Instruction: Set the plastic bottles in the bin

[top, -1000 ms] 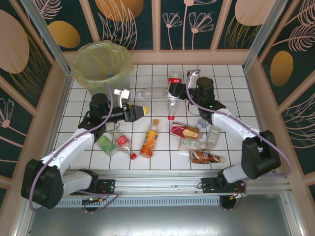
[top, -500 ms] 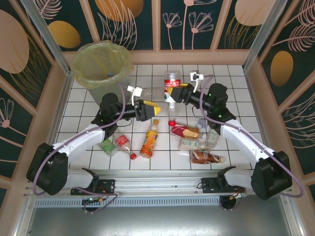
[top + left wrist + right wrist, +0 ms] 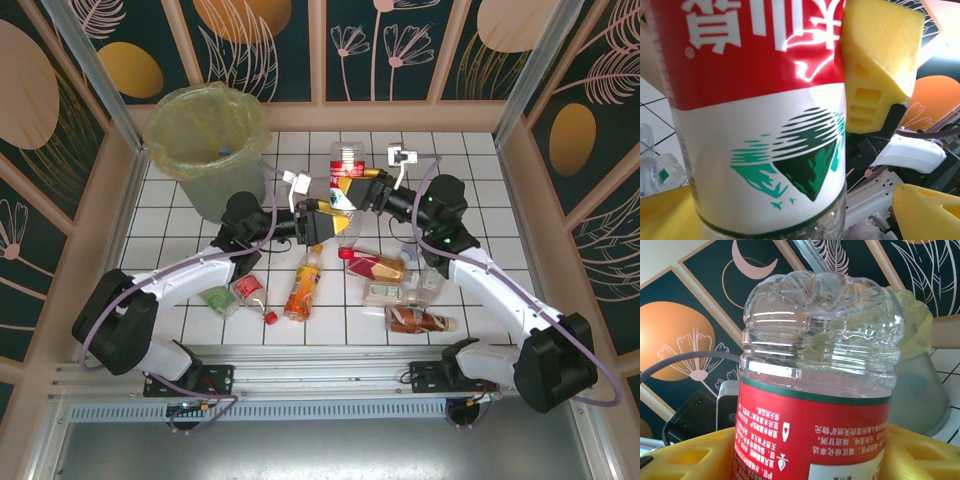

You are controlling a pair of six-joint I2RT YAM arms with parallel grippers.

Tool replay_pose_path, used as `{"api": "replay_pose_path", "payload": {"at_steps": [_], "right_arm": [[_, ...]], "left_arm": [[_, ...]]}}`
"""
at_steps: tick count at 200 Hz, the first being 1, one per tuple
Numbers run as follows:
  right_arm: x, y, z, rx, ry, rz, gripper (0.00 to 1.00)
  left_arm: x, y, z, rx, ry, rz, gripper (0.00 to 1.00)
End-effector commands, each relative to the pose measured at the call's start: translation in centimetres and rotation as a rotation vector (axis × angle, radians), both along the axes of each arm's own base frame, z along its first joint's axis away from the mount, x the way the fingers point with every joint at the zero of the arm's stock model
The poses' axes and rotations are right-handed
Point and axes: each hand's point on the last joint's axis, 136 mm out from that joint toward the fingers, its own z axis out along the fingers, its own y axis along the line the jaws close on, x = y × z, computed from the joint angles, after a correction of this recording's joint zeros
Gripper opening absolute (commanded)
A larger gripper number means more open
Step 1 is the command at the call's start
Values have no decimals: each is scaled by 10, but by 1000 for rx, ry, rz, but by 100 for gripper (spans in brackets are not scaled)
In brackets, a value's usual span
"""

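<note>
Red-labelled bottle [image 3: 346,160] [image 3: 755,125] [image 3: 815,380] is cap-down, held in the air over the middle of the tiled table [image 3: 290,150]. Right gripper [image 3: 352,192] is clamped on the label, with a yellow finger [image 3: 685,460] on either side. Left gripper [image 3: 338,222] comes in from the left with jaws apart, straddling the lower body. One finger [image 3: 925,210] is clear of the plastic. Bin [image 3: 205,130] stands at the far left, well apart from the bottle. Loose bottles lie on the near tiles: an orange bottle [image 3: 303,283], a green-labelled bottle [image 3: 215,295], and a cluster of bottles [image 3: 395,293] on the right.
</note>
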Motion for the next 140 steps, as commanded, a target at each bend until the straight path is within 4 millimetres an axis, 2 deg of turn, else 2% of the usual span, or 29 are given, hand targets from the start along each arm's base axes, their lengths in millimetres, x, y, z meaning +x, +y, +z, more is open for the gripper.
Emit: {"api": "replay_pose_path", "payload": {"at_steps": [1,24,72,111,140], "right_arm": [[-15,0,18,36,-65,30,63],[-16,0,18,35,-64,32,63],[-16,-1,17,28,-62,26,63],[-16,-1,17,21,-61,20,63],[-16,-2,19,17,-68,15,68]], "left_arm": [[-2,-2,27,-73,-67,-11,90],[-2,-7,28,-76,-53,-33,81],[1,-11,28,-72,-44,-35,71],[2,-11,27,-47,-57,-18,56],[3,-11,27,-25,-73,-4,54]]}}
